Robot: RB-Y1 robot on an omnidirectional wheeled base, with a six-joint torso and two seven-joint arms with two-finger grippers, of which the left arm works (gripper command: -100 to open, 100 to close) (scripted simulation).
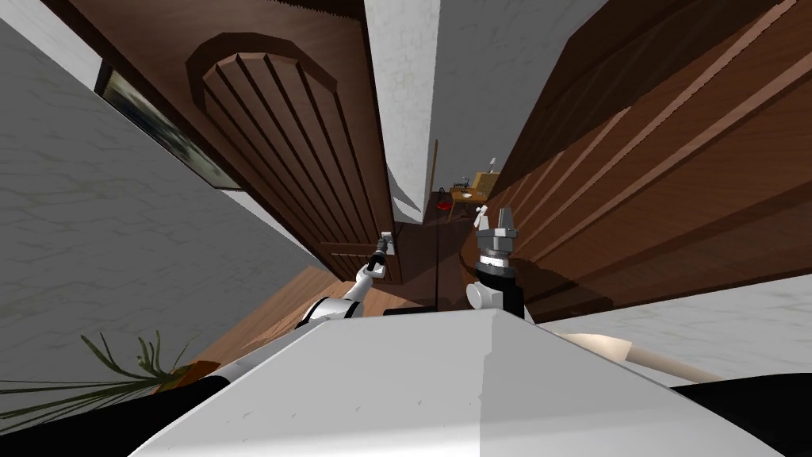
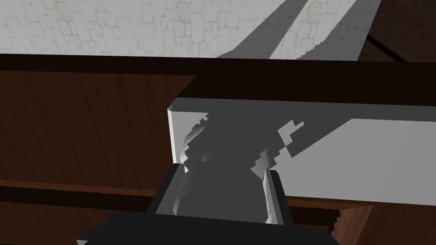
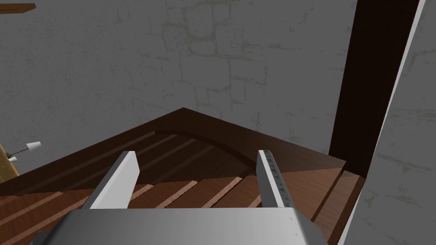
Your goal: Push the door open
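The left gripper [image 2: 220, 172] sits right at a light grey bar [image 2: 349, 157], probably the handle, fixed on the dark brown door [image 2: 85, 127]; a heavy shadow falls over the spot, so I cannot tell whether this gripper is open or closed on anything; in the head view it is low down at the free edge of this arched, ribbed door. The right gripper [image 3: 196, 154] is open and holds nothing, raised in front of a second ribbed brown leaf [image 1: 674, 159] on my right. Between the door and that leaf a narrow gap shows a room beyond with a small bench [image 1: 468, 190]; so the door looks ajar, not wide. I judge the door stiff and fairly heavy, a rigid panel that swings as one piece; the best place to push is near the free edge, by the bar, far from the hinges; the bar looks smooth, so a push on the flat wood should slip less. The hinges are hidden; the bar runs out of view at one end; what stands behind the door cannot be seen.
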